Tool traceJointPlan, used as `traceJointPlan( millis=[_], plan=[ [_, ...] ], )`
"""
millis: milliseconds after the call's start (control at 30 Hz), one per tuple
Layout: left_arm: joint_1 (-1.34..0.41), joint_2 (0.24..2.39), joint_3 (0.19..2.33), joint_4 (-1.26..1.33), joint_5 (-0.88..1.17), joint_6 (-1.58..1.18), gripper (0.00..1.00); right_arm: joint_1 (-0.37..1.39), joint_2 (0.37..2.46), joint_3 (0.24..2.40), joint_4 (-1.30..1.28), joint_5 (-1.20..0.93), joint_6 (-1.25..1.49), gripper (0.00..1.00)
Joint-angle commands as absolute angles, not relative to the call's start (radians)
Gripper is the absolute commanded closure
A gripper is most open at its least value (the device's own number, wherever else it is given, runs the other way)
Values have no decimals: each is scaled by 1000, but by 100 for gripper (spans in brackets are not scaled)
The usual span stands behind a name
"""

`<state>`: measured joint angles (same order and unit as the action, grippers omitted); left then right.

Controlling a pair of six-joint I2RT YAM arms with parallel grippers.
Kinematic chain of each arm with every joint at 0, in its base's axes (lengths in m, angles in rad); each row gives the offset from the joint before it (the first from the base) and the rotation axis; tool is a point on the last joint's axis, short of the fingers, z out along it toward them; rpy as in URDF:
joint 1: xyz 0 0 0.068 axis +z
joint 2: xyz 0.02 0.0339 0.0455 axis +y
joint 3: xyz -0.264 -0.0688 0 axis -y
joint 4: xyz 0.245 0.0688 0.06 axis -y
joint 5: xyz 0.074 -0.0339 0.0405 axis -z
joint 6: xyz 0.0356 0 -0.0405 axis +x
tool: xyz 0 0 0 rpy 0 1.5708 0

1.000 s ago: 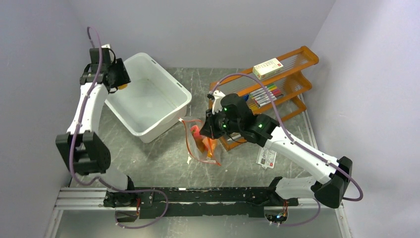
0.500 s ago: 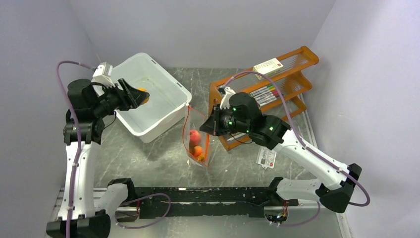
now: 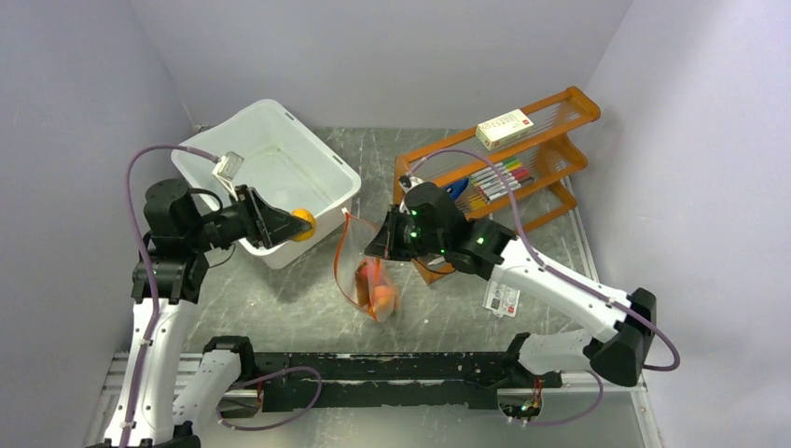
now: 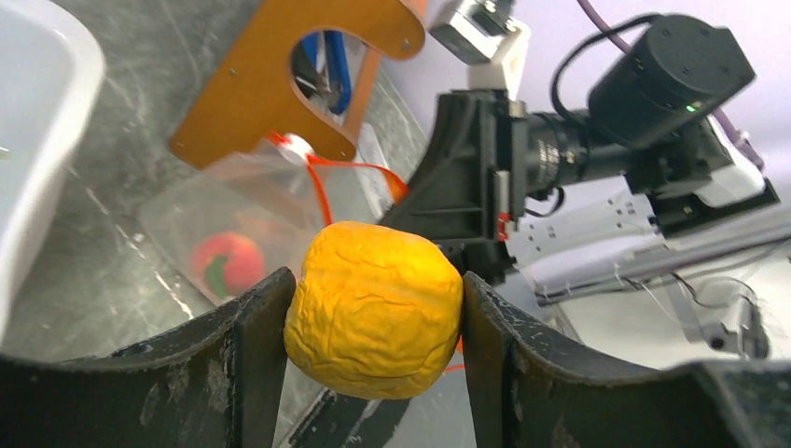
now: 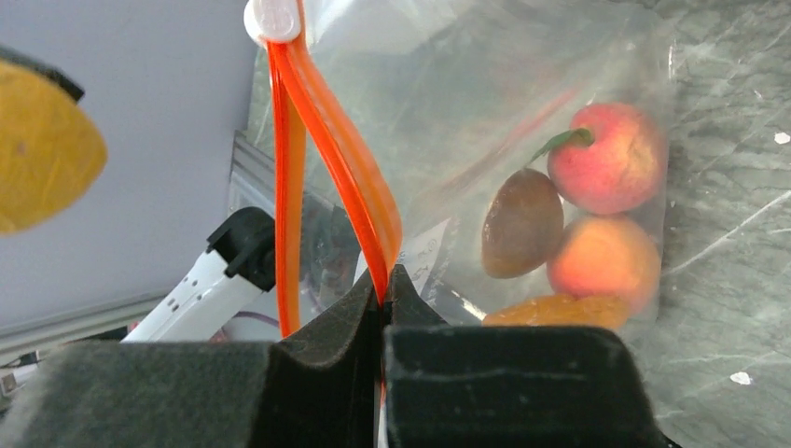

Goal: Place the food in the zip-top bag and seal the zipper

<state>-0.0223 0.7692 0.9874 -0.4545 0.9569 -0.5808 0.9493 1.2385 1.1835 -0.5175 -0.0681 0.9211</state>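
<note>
We see the left gripper (image 3: pixel 297 224) left of centre in the top view, hanging over the near right corner of the white tub (image 3: pixel 314 144). Its jaws are closed about halfway, clamped on a yellow-orange fruit (image 3: pixel 301 223). In the left wrist view that fruit (image 4: pixel 373 311) fills the gap between the two dark fingers (image 4: pixel 252 345) and touches both.

The bag (image 3: pixel 368 271) is at the centre of the top view, just right of the held fruit, with its lower end on the grey table (image 3: pixel 280 299). Its mouth stands open. The right gripper (image 3: pixel 378 245) holds it up by the zipper (image 3: pixel 343 257). In the right wrist view the jaws (image 5: pixel 384 280) are pressed almost together on the orange-red strip (image 5: pixel 331 140), whose two sides part above the pinch and meet again at a white slider (image 5: pixel 273 19) at the top of the frame.

In the bag (image 5: pixel 522 112), at the right of that view, we count four pieces bunched together and touching:
- a red-pink fruit (image 5: pixel 611 159)
- a brown fruit (image 5: pixel 522 222)
- a peach-coloured fruit (image 5: pixel 602 261)
- an orange fruit (image 5: pixel 550 313), partly hidden behind the gripper

At the upper right of the top view, a wooden rack (image 3: pixel 560 112) holds markers (image 3: pixel 499 175) on a shelf and a small box (image 3: pixel 505 129) on top.
</note>
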Motion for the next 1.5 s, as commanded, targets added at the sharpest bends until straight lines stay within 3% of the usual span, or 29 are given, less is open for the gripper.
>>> traceJointPlan(
  millis=[0, 633, 900, 1133, 1467],
  plan=[
    [-35, 774, 939, -357, 1114, -627, 53, 957, 1301, 1237, -464, -44, 946, 100],
    [-100, 761, 626, 236, 1217, -1053, 47, 969, 1313, 1175, -348, -81, 948, 100],
    [-172, 768, 677, 209, 1133, -1034, 47, 969, 1325, 1181, -368, -112, 914, 100],
    [-208, 796, 750, -141, 990, -761, 41, 970, 1312, 1170, -347, -117, 907, 100],
    [-232, 802, 743, -181, 952, -757, 36, 970, 1303, 1172, -364, -105, 880, 100]
  ],
)
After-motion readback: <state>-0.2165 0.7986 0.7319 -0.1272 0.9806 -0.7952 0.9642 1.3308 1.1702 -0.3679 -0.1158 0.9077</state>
